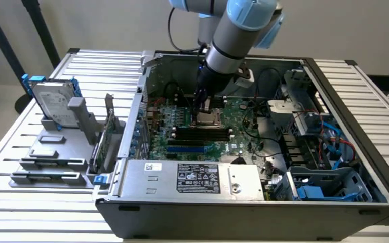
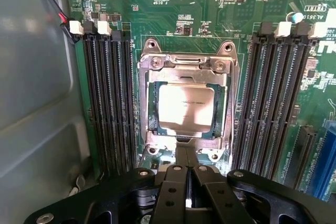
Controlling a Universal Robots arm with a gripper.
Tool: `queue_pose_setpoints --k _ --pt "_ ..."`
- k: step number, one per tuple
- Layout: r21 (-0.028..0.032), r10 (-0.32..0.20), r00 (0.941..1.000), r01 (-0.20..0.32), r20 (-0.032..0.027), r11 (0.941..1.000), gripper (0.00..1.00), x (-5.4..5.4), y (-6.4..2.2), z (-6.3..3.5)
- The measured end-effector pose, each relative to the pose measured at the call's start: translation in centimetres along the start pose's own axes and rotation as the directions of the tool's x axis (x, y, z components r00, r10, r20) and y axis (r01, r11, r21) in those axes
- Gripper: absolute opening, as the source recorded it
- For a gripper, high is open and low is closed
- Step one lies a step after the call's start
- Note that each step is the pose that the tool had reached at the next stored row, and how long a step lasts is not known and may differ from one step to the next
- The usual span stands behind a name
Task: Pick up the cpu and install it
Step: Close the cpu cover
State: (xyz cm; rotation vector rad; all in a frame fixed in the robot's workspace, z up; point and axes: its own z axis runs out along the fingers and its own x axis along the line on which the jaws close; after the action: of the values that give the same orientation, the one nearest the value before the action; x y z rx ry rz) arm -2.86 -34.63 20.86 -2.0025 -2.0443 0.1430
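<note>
1. Small flat square cpu [image 2: 186, 109] — silver-grey metal top, pale rim, dark green border.
2. Flat green motherboard [image 2: 210, 3] — speckled with fine white print; long black memory slots [image 2: 107, 103] in ribbed rows.
3. Round-jointed robot arm [image 1: 238, 30] — pale blue caps, grey tube; matte black gripper [image 2: 186, 153].
4. Large silver hard drive [image 1: 51, 104], upper left of the exterior view — bright blue frame.

the cpu [image 2: 186, 109] lies flat inside the metal socket frame [image 2: 148, 103] on the green motherboard [image 2: 210, 19]. black memory slots [image 2: 107, 103] flank the socket on both sides. the gripper [image 2: 186, 155] has its fingers pressed together, tips at the frame's edge.
</note>
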Motion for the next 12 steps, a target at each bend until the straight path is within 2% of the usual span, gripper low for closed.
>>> queue_pose_setpoints --k 8,12 --pt "0.003 0.002 1.0 -0.002 -0.0005 1.0 0.11 0.07 0.24 0.89" --pt "0.0095 0.006 1.0 -0.006 -0.0037 0.9999 0.11 0.07 0.21 0.9"
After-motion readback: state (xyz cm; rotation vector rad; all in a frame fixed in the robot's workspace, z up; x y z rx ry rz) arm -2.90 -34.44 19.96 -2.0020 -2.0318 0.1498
